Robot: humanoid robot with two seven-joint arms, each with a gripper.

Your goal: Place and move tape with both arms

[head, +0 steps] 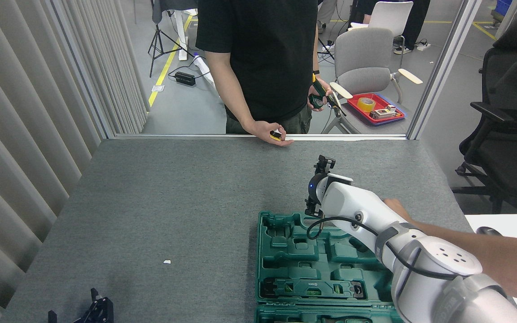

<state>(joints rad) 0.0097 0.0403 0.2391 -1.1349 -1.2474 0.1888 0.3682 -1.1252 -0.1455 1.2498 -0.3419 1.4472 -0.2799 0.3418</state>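
Note:
My right arm [361, 211] reaches over an open green tool case [285, 260] near the table's front right. Its black right gripper [323, 164] with a blue light hangs above the grey table beyond the case; it is seen small and end-on, with nothing visible in it. At the bottom left corner only the black fingertips of my left gripper [92, 309] show. A yellow roll of tape [366, 104] lies in a red tray [395, 117] off the table. A person's hand [265, 131] at the far edge holds a small yellow and black thing [276, 134].
A person in a black shirt [258, 58] stands behind the far edge. Another person's bare forearm [487, 255] comes in from the right behind my right arm. Slatted wall panels [25, 134] line the left side. Chairs [364, 58] stand beyond the table.

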